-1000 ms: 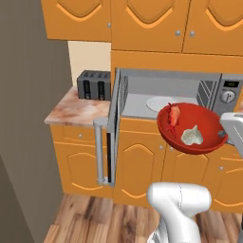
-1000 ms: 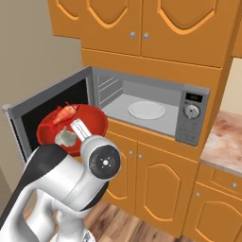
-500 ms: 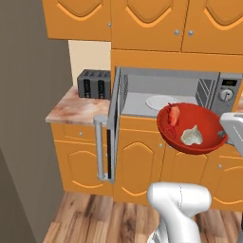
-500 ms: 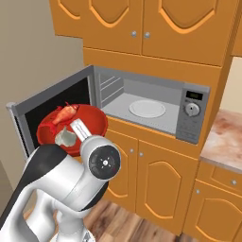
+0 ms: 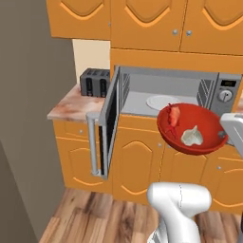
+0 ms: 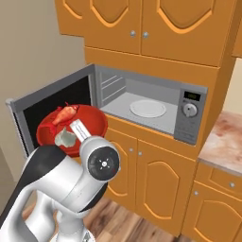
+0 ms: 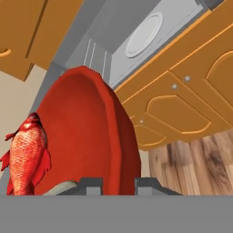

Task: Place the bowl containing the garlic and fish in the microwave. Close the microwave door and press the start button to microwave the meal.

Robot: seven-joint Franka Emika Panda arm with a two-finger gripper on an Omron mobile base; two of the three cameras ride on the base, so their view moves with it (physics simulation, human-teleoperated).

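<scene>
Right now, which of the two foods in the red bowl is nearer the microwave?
The fish: it lies on the microwave's side; the garlic sits nearer the robot.

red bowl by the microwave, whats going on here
The robot arm's pincer grips the rim of the red bowl and holds it in the air in front of the open microwave. A fish and a garlic bulb lie in the bowl. The door is swung wide and the white turntable inside is bare, so the bowl is not in yet.
</scene>
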